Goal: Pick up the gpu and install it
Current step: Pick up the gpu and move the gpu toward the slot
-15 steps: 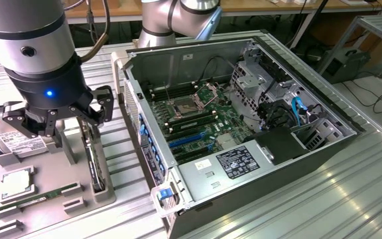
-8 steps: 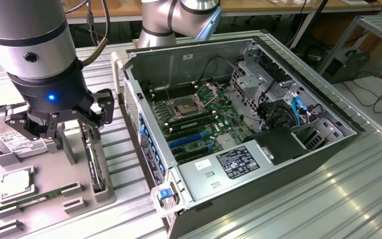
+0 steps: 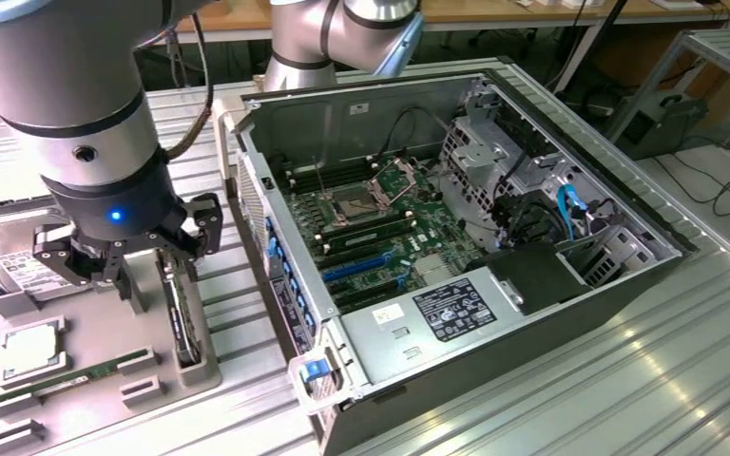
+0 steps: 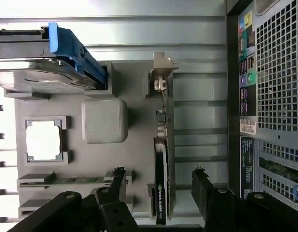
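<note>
Gpu (image 4: 161, 150) stands on edge in the grey tray (image 4: 136, 92), not yet lifted. The hand (image 4: 159, 174) hangs open astride it, and installing in the computer case (image 3: 378, 104) is left.

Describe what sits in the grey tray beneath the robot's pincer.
The tray holds the gpu standing on edge, a hard drive, a processor and a memory stick. The gpu's lower edge is hidden in its slot; the pincer covers one tray end.

Only text I can read: white "NVIDIA" lettering on the black edge of the gpu (image 4: 160, 186); the word after it isn't legible. The power supply label (image 3: 456, 312) and the hard drive label (image 3: 16, 263) carry print too small to read.
</note>
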Controlling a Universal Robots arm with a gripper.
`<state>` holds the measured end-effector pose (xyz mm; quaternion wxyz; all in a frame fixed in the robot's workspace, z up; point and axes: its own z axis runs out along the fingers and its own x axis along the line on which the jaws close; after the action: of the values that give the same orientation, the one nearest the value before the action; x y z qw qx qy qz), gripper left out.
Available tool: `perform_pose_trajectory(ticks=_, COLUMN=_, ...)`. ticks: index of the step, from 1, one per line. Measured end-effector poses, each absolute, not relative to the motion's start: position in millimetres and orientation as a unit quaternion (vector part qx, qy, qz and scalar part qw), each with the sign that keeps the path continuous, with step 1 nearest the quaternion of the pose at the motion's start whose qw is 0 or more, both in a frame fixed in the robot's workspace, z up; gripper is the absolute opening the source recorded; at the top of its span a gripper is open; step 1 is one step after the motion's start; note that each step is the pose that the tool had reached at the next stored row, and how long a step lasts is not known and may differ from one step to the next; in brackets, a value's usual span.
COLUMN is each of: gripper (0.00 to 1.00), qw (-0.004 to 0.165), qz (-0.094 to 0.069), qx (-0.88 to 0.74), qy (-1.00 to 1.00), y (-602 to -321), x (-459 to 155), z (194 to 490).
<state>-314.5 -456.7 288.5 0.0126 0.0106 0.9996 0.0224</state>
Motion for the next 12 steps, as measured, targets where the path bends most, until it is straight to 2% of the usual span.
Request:
perform_pose_trajectory(ticks=8, gripper=0.66, qw=0.012, qz=0.022, qx=0.010, qy=1.000, y=-457, x=-312, z=231)
perform_pose_trajectory(ticks=10, gripper=0.66, qw=0.012, qz=0.022, qx=0.011, qy=1.000, y=-459, x=-311, z=228)
perform_pose_trajectory(ticks=11, gripper=0.65, qw=0.012, qz=0.022, qx=0.010, qy=1.000, y=-459, x=-311, z=228)
perform_pose_trajectory(ticks=12, gripper=0.52, qw=0.012, qz=0.022, qx=0.010, qy=1.000, y=-459, x=-311, z=228)
